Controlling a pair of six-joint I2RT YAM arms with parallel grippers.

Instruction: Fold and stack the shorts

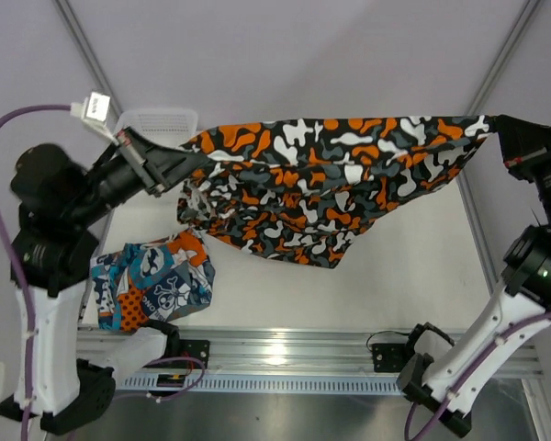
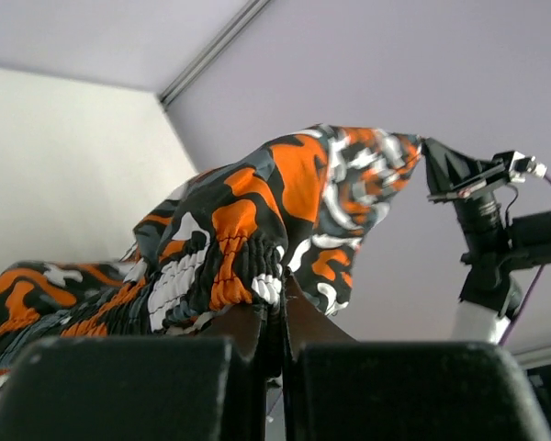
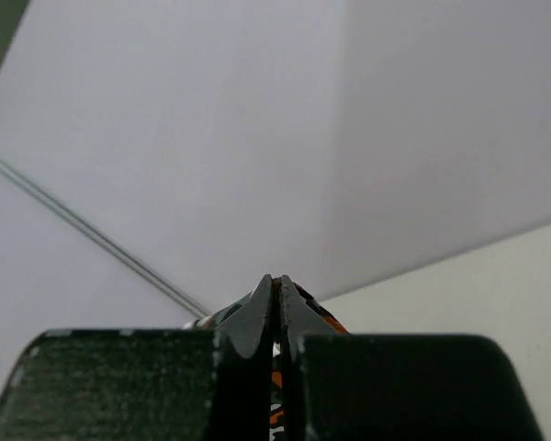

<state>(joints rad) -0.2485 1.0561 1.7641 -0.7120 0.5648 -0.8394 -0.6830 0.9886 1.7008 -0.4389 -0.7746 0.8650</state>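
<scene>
The camouflage shorts [image 1: 321, 179] in orange, black, white and grey hang stretched in the air between both arms, their lower part sagging toward the table. My left gripper [image 1: 200, 158] is shut on their left end; in the left wrist view the gathered waistband [image 2: 230, 257] bunches just above the gripper [image 2: 283, 299]. My right gripper [image 1: 492, 124] is shut on the right corner, with only a sliver of cloth [image 3: 277, 386] showing between its fingers. The teal-blue, orange and white skull-print shorts [image 1: 156, 280] lie in a folded bundle at the table's near left.
A white mesh basket [image 1: 156, 121] stands at the back left, partly behind the left arm. The metal rail [image 1: 285, 354] with the arm bases runs along the near edge. The right arm [image 2: 491, 230] appears in the left wrist view.
</scene>
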